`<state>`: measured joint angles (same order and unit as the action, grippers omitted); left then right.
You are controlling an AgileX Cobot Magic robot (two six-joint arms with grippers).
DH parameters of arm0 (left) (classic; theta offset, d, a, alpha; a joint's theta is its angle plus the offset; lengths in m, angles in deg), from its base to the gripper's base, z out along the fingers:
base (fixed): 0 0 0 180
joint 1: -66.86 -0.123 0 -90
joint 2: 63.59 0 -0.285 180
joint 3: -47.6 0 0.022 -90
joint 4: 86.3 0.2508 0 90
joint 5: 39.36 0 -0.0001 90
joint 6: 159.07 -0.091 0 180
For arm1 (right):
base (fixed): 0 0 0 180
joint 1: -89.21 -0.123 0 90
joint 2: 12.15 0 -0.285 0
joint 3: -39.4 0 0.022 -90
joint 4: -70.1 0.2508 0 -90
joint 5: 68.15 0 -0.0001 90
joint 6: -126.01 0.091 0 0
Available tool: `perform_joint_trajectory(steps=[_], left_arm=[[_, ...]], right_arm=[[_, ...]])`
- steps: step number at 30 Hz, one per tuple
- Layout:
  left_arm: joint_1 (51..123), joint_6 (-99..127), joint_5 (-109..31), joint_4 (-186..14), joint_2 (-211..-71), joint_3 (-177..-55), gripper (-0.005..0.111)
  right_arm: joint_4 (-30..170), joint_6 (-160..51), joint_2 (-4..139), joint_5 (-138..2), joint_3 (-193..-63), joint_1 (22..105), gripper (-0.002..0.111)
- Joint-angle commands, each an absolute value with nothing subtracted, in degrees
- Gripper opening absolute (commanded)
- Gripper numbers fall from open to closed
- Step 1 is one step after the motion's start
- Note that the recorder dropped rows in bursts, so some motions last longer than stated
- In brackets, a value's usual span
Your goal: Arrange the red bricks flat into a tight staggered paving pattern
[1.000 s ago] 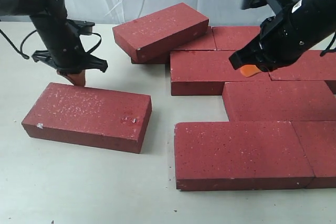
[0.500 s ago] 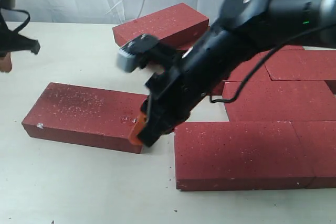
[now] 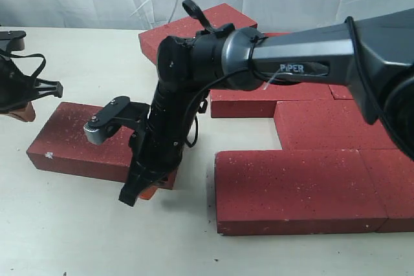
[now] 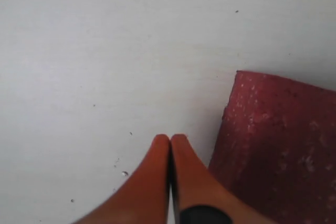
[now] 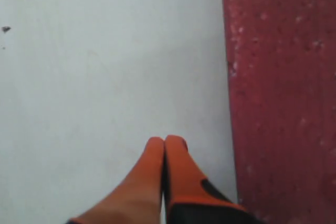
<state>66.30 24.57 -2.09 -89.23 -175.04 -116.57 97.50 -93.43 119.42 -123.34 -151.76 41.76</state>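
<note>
A loose red brick (image 3: 68, 135) lies flat at the left, apart from the paved group. My right arm reaches across the middle. Its gripper (image 3: 139, 193) is shut and empty, down at the table by that brick's near right corner. In the right wrist view the shut fingertips (image 5: 165, 141) hover over bare table beside a brick edge (image 5: 283, 93). My left gripper (image 3: 24, 112) is shut and empty at the far left, just off the loose brick's left end. The left wrist view shows it (image 4: 170, 139) next to a brick corner (image 4: 278, 150).
Several red bricks lie flat in staggered rows at the right, the front one (image 3: 297, 189) across a gap from the loose brick. Another brick (image 3: 220, 17) rests tilted on the back row. A white cloth backdrop hangs behind. The tabletop (image 3: 77, 237) is pale.
The right arm swung from the back right across the middle and down to the loose brick's near right corner. The left gripper moved off the brick's back edge to the far left.
</note>
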Motion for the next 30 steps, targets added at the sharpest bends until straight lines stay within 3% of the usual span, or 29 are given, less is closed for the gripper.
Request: perform_joint_trajectory(steps=[1, 16, 21, 26, 30], left_arm=[[66.13, 23.97, -3.95, -91.97, -175.08, -116.05, 0.000], [68.08, 17.27, -4.22, -97.32, -177.38, -115.59, 0.000], [67.20, 16.22, -5.05, -98.34, -176.11, -115.59, 0.000], [61.54, 16.21, -4.91, -98.21, -171.85, -114.28, 0.000], [62.86, 15.83, -9.59, -100.10, -175.18, -110.78, 0.000]], right_arm=[[95.09, -92.45, 120.98, -121.85, -153.61, 41.82, -0.001], [88.18, -86.74, 120.81, -125.16, -154.00, 41.82, -0.001], [83.71, -86.66, 114.27, -124.03, -154.00, 42.57, -0.001], [88.81, -81.03, 109.84, -124.14, -154.00, 54.83, -0.001], [86.25, -80.91, 109.74, -128.70, -152.79, 60.92, -0.001]])
